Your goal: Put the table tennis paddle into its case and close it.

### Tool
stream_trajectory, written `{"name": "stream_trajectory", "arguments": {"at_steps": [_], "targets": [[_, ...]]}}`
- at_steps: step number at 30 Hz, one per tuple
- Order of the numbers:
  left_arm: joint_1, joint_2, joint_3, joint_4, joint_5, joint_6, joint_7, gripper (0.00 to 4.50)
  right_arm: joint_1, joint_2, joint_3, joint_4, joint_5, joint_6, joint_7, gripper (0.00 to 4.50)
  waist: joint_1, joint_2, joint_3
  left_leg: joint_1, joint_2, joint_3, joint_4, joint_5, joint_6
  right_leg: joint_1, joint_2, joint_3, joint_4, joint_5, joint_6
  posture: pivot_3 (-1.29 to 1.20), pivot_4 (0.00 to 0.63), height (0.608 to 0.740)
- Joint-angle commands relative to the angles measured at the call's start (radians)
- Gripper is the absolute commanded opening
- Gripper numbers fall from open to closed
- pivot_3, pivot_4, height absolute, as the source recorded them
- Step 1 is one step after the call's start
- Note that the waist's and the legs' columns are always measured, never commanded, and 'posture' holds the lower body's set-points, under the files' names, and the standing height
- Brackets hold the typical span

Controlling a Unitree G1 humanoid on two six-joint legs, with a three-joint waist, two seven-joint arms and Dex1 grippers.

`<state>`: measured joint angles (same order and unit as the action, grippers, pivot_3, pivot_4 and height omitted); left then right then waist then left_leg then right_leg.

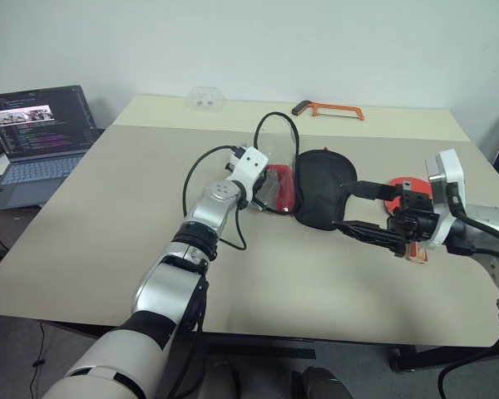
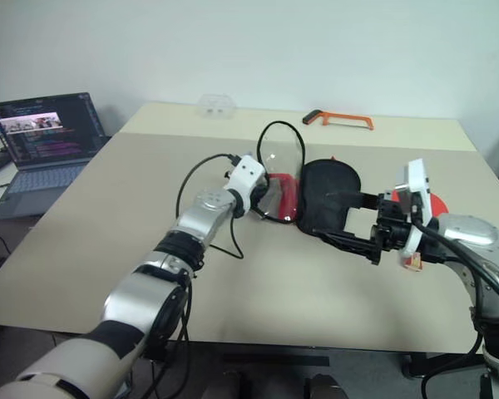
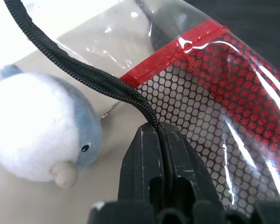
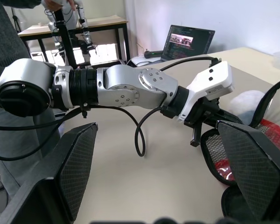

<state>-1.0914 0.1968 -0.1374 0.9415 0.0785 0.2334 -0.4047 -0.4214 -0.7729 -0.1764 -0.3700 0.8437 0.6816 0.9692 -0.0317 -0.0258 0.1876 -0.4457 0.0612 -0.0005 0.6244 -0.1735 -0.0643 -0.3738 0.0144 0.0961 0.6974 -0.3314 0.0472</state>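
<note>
Pinching the black zip trim [image 3: 98, 81] of the case [image 1: 320, 187], the left gripper [image 3: 161, 140] was clenched on that edge, its fingers [image 3: 144, 163] closed flat with the trim running out between them. The case lay near the middle of the table [image 1: 108, 224], black back flopped open toward the right, clear front with red mesh [image 3: 214, 102] under the left gripper, and the grey charm [image 3: 37, 130] resting on the table just beside the pinched edge. The right gripper [image 1: 368, 208] hung level over the table just beside the case's right side, released and spread wide, holding nothing. The paddle [image 1: 399, 193] lay on the table behind the right gripper, its red face partly hidden, not yet in the case. The step in hand appeared to be laying the case open for loading. To do it well, the left grip should let go of the trim without tugging, now that the clear front lies parted from the black back, since a hard pull would likely drag the light pouch across the table. The right gripper would then need to take the paddle by its handle and feed the round head in first, along the open mouth. Snagging the charm's chain on the zip looked a likely fault. An orange hacksaw [image 1: 333, 110] and a laptop [image 1: 37, 137] lay well apart from the work.
</note>
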Motion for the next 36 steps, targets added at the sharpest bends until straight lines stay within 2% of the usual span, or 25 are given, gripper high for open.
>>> {"name": "stream_trajectory", "arguments": {"at_steps": [1, 4, 9, 12, 15, 18, 20, 26, 29, 34, 36], "targets": [[0.063, 0.031, 0.017, -0.205, -0.011, 0.104, -0.019, 0.01, -0.005, -0.002, -0.028, -0.024, 0.005, -0.019, -0.007, 4.5, -0.003, 0.0, 0.0, 0.0, 0.0, 0.0, 0.0, 0.0, 0.0, 0.0, 0.0, 0.0, 0.0, 0.0, 0.0, 0.0, 0.15, 0.74], [0.143, 0.059, 0.028, -0.393, -0.017, 0.203, -0.032, 0.65, -0.007, -0.003, -0.019, -0.015, -0.002, -0.022, -0.005, 4.5, -0.003, 0.0, 0.0, 0.0, 0.001, 0.0, 0.0, 0.0, 0.0, 0.0, 0.0, 0.0, 0.001, 0.0, 0.0, 0.0, 0.15, 0.74], [0.203, 0.101, 0.053, -0.594, -0.01, 0.33, -0.011, 2.46, -0.03, 0.008, 0.012, 0.018, -0.025, -0.024, -0.007, 4.5, 0.0, 0.0, 0.0, 0.0, 0.001, -0.001, 0.002, 0.0, 0.0, 0.0, 0.0, 0.0, 0.001, 0.0, 0.0, 0.0, 0.15, 0.74], [0.217, 0.157, 0.065, -0.705, -0.032, 0.388, -0.064, 3.53, -0.089, 0.046, 0.084, 0.103, -0.157, -0.011, -0.147, 4.5, 0.0, 0.0, 0.0, 0.0, 0.001, -0.001, 0.003, 0.0, 0.0, 0.001, 0.0, 0.0, 0.001, 0.001, 0.001, 0.0, 0.15, 0.74], [0.231, 0.218, 0.075, -0.803, -0.065, 0.415, -0.133, 3.53, -0.145, 0.098, 0.133, 0.198, -0.271, 0.023, -0.293, 4.5, -0.003, 0.0, 0.0, 0.001, 0.001, -0.001, 0.003, 0.0, 0.0, 0.0, 0.0, 0.0, 0.002, 0.001, 0.001, 0.0, 0.15, 0.74], [0.301, 0.377, 0.09, -0.988, -0.157, 0.44, -0.334, 3.53, -0.186, 0.175, 0.153, 0.308, -0.359, 0.121, -0.472, 4.5, -0.01, 0.0, 0.0, 0.001, 0.002, 0.0, 0.001, 0.0, 0.0, -0.001, 0.0, 0.001, 0.002, 0.001, 0.0, 0.0, 0.15, 0.74], [0.35, 0.462, 0.111, -1.06, -0.213, 0.443, -0.422, 3.53, -0.189, 0.206, 0.158, 0.334, -0.395, 0.154, -0.528, 4.5, -0.014, 0.0, 0.0, 0.001, 0.002, 0.001, 0.0, 0.0, -0.001, -0.002, 0.0, 0.001, 0.002, 0.0, 0.0, 0.0, 0.15, 0.74], [0.483, 0.629, 0.193, -1.09, -0.285, 0.353, -0.551, 3.53, -0.188, 0.294, 0.131, 0.384, -0.464, 0.224, -0.672, 4.5, -0.012, 0.001, 0.0, 0.001, 0.002, 0.001, 0.0, 0.0, 0.0, -0.002, 0.0, 0.0, 0.002, 0.0, -0.001, 0.0, 0.15, 0.74], [0.512, 0.657, 0.196, -1.086, -0.291, 0.326, -0.563, 3.53, -0.192, 0.333, 0.12, 0.402, -0.48, 0.241, -0.713, 4.5, -0.008, 0.001, 0.0, 0.001, 0.002, 0.001, 0.0, 0.0, 0.0, -0.002, 0.0, 0.0, 0.002, 0.0, -0.001, 0.0, 0.15, 0.74], [0.518, 0.64, 0.174, -1.085, -0.286, 0.316, -0.542, 3.53, -0.19, 0.375, 0.149, 0.414, -0.508, 0.267, -0.732, 4.5, -0.006, 0.001, 0.0, 0.001, 0.002, 0.001, 0.0, 0.0, 0.0, -0.002, 0.0, 0.0, 0.002, 0.0, -0.001, 0.0, 0.15, 0.74], [0.515, 0.635, 0.168, -1.085, -0.285, 0.315, -0.534, 3.57, -0.191, 0.389, 0.151, 0.422, -0.522, 0.27, -0.74, 4.11, -0.006, 0.001, 0.0, 0.001, 0.002, 0.001, 0.0, 0.0, 0.0, -0.002, 0.0, 0.0, 0.002, 0.0, -0.001, 0.0, 0.15, 0.74]]}}
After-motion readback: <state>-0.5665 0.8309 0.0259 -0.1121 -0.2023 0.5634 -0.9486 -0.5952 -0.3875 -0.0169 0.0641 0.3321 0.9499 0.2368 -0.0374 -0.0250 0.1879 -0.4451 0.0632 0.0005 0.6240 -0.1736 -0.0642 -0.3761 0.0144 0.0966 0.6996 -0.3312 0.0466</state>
